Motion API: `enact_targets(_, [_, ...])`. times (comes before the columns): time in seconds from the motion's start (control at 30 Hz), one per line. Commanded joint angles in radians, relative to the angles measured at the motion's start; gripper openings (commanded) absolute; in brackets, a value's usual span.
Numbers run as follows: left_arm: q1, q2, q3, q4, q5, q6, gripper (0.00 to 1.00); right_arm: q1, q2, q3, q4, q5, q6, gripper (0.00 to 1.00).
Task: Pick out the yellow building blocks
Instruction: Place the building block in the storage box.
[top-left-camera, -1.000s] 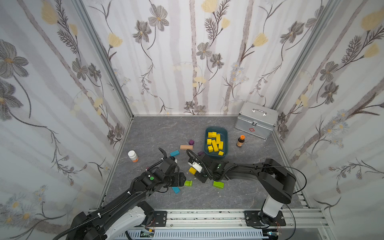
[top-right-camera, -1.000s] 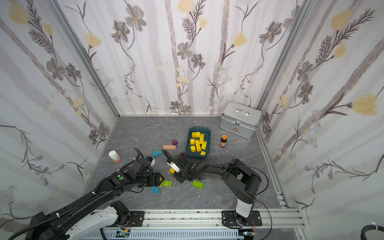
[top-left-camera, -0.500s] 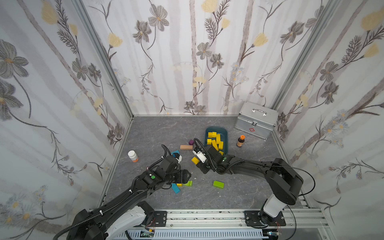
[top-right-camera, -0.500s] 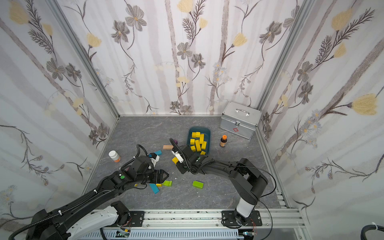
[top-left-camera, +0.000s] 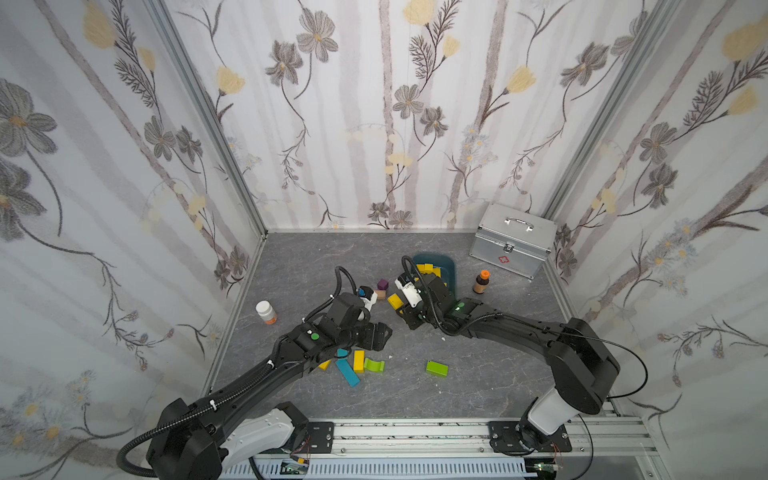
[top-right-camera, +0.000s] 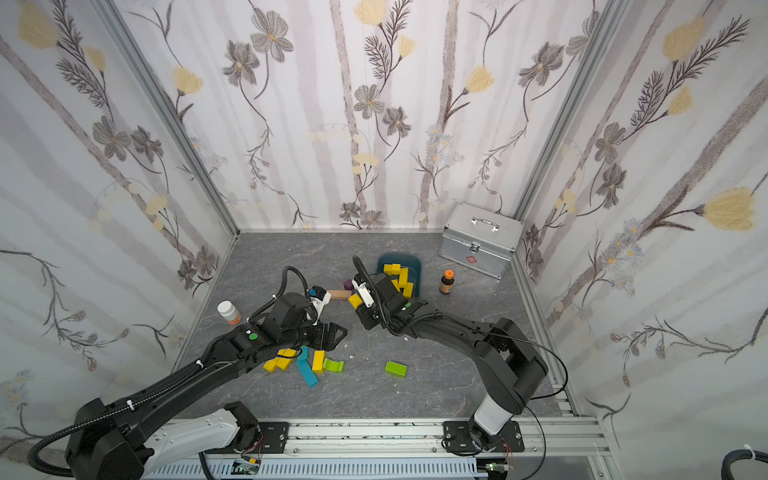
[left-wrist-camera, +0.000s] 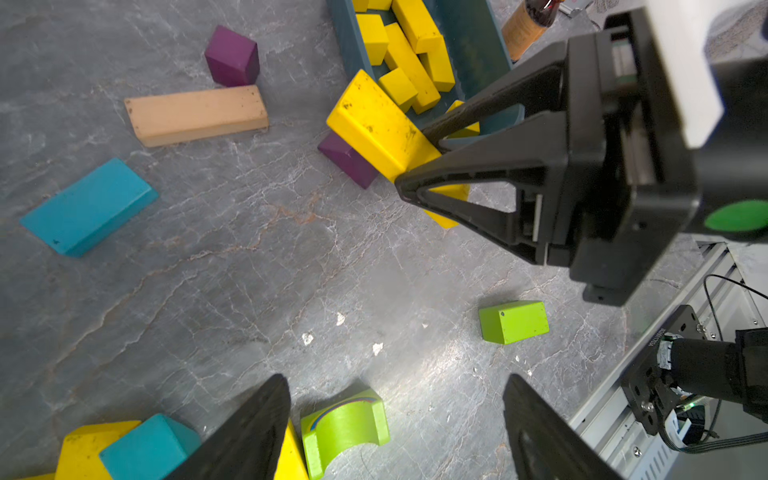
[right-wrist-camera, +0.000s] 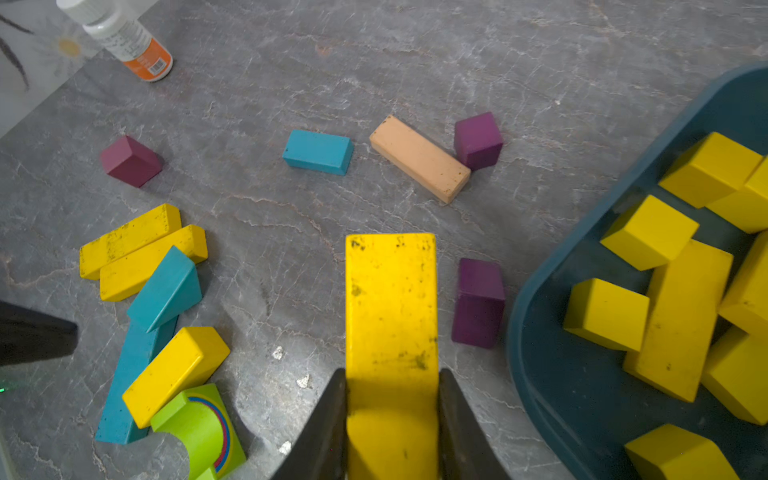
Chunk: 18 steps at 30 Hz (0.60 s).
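In both top views, steeply down from over the front rail (top-left-camera: 415, 432) onto the whole floor (top-left-camera: 316, 257); at each wrist, close, sharing the tan bar (left-wrist-camera: 195, 114) and yellow building blocks (left-wrist-camera: 411, 62).

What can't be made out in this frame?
Both top views: the right arm covers the near end of the teal tray, so its yellow blocks cannot be counted.
Right wrist view: the frame edge cuts off the tray and the yellow bar's end inside the right pincer.
A top view: the left arm overlaps the loose yellow blocks.

Bright, even light; blurred wrist-view edges
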Motion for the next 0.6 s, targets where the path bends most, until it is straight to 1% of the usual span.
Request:
enact_targets(0.0, [0.002, 0.03, 0.032, 0.085, -0.025, 0.055, 0.82, -0.018, -0.018, 0.003, 0.023, 0.013, 0.033, 0.27])
enact_targets(0.13, [0.002, 0.108, 0.091, 0.135, -0.03, 0.065, 0.83, -0.06, -0.03, 0.004, 0.018, 0.028, 0.045, 0.27])
enact_targets(0.3, [0.002, 0.22, 0.144, 0.221, -0.012, 0.029, 0.83, -0.089, -0.053, -0.01, 0.019, 0.061, 0.067, 0.27])
enact_targets(0.57, [0.002, 0.372, 0.28, 0.21, 0.033, 0.033, 0.83, -0.149, -0.058, -0.026, 0.012, 0.076, 0.082, 0.27])
